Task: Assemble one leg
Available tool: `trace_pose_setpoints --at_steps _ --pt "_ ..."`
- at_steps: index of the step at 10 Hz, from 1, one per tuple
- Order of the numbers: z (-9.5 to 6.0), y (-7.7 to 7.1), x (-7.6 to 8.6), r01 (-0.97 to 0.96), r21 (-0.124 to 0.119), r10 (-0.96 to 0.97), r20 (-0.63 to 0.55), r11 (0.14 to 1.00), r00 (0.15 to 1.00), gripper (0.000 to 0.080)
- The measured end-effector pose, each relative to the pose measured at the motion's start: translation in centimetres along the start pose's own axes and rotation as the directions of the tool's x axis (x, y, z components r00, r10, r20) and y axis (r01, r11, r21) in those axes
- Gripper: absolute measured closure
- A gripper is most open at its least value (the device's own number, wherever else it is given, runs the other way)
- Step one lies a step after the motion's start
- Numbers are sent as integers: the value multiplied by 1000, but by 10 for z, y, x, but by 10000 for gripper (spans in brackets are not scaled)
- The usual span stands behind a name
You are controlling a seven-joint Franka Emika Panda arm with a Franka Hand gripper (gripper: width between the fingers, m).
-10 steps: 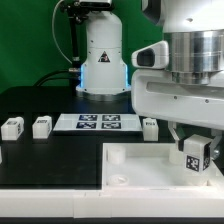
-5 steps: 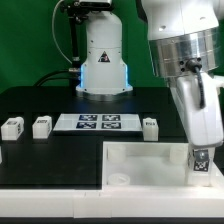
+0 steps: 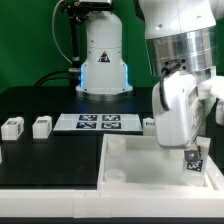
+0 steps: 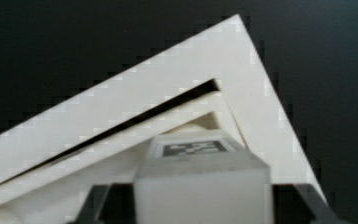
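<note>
**Gripper holds one leg over the tabletop's corner**

The gripper [image 3: 194, 152] is clamped on a leg [image 3: 195, 161], a small white peg with a black-and-white square tag facing the exterior camera. The leg hangs upright low over the white tabletop [image 3: 140, 165], near that panel's corner on the exterior view's right. Whether its base touches the panel cannot be told. In the wrist view the same leg [image 4: 197, 170] sits between the two dark fingers [image 4: 101, 203], its tag turned toward the lens, with a pointed corner of the white frame around the tabletop [image 4: 247, 90] beyond it against the black counter [image 4: 69, 50].

Three more legs lie on the counter beyond the tabletop's far edge. Two, a leg [image 3: 12, 127] and its neighbour [image 3: 42, 126], lie near each other well off to the exterior view's left of the tabletop. The third leg [image 3: 149, 124] lies just behind the tabletop's far edge and is partly hidden by the arm. The marker board [image 3: 87, 122] lies flat between the pair and that third leg. A round socket [image 3: 117, 176] shows at the tabletop's near corner on the exterior view's left.
</note>
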State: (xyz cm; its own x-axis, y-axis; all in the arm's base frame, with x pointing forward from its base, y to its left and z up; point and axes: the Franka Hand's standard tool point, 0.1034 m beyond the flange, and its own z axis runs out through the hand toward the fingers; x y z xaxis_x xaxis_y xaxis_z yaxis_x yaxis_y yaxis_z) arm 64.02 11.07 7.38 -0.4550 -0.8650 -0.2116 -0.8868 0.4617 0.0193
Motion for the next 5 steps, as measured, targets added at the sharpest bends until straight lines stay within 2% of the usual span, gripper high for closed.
trace_pose_setpoints --at_steps 3,4,5 --pt "0 1 1 33 0 -33 -7 999 999 499" --pt "1 1 0 35 -2 -35 -7 999 999 408" --pt "2 3 -1 44 -5 -44 -9 999 999 408"
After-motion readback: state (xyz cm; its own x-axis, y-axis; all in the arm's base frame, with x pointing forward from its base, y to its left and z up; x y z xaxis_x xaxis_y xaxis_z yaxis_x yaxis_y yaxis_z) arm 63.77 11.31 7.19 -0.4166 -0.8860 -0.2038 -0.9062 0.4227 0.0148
